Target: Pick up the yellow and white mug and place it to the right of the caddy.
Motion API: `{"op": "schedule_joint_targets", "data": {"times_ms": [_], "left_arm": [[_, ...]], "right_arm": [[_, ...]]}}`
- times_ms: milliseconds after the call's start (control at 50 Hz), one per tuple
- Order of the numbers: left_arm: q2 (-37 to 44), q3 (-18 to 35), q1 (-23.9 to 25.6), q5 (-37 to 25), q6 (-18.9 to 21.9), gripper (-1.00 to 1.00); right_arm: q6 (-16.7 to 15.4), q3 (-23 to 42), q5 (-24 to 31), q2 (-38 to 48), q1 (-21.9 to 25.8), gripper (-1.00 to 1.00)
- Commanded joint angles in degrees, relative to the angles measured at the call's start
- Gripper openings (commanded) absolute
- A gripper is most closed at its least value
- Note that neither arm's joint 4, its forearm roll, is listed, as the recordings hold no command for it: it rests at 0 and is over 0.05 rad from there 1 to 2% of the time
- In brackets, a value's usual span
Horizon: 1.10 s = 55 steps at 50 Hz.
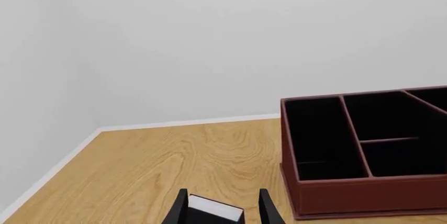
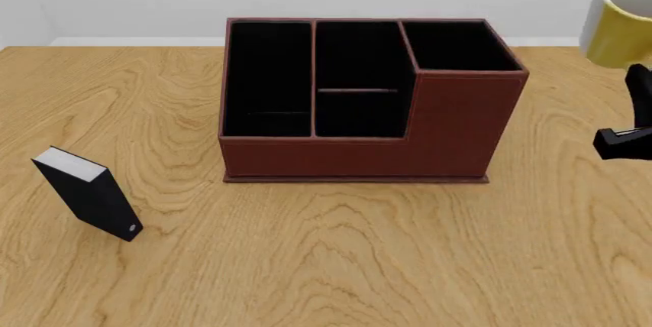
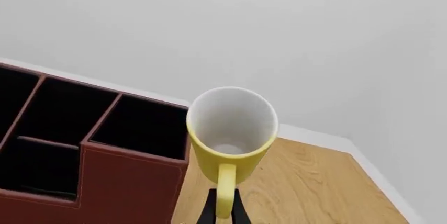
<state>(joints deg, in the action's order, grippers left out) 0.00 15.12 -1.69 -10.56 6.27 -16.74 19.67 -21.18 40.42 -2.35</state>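
A: Front view, count?

B: One yellow and white mug point(image 2: 619, 17). One caddy point(image 2: 448, 128). One black slab box point(image 2: 91, 195). One wooden desk point(image 2: 337, 266). Two sets of jaws, one per wrist view.

A: Mug, looks?

B: Small and round. Yellow outside, white inside, yellow loop handle point(image 3: 225, 187). Far smaller than caddy.

A: Whereabouts?

B: Off the desk, up in the air at right edge of front view, partly cut by frame. To the right of caddy, near taller corner section, apart from it. Tipped, mouth turned toward right wrist camera.

A: Right jaws?

B: Nearly closed, pinching the handle. Thin dark fingers point(image 3: 208, 213) on either side of it.

A: Left jaws?

B: Spread wide, nothing gripped. Slab box seen between fingers point(image 1: 266, 208) in left wrist view, no touch evident.

A: Caddy and slab?

B: Caddy dark red-brown, four black-lined compartments, flat on desk mid-frame. Slab box leaning, white end up, well to left of caddy.
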Motion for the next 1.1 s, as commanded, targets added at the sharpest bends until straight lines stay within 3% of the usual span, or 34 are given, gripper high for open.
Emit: {"op": "schedule_joint_targets", "data": {"times_ms": [20,1100], "left_arm": [[0.00,-0.10,-0.08,0.03,0.20,1.00],[0.00,0.55,-0.30,-0.48,0.30,1.00]], "right_arm": [[1.53,-1.03,-2.92,2.35,-1.03,-1.00],[4.43,-5.39,-16.04,16.64,-2.90,-1.00]]}}
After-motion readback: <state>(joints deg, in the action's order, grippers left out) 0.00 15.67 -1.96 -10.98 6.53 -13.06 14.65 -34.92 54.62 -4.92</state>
